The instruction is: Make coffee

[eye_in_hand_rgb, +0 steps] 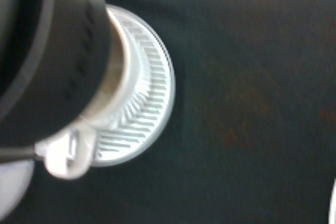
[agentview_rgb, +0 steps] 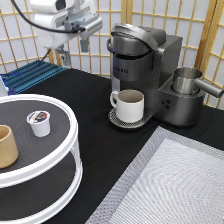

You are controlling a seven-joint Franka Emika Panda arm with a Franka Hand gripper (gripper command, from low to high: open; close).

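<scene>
Black cloth covers my table; the coffee [agentview_rgb: 38, 122] (white plastic pod, dark foil top) sits on the round white tray [agentview_rgb: 70, 150], off to the side of my gripper [agentview_rgb: 84, 42], grip state unclear.

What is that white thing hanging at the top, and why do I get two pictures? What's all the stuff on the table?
The white thing is a robot arm. Its grabbing part, the tool, hangs in the air left of the coffee machine and holds nothing. One picture comes from a camera looking down across the table. The other comes from a camera on the robot's hand, looking straight down at the mug and the round drip tray under it. The mug stands under the machine. On the round white shelf at the left sit the small coffee pod and a tan cup.
</scene>
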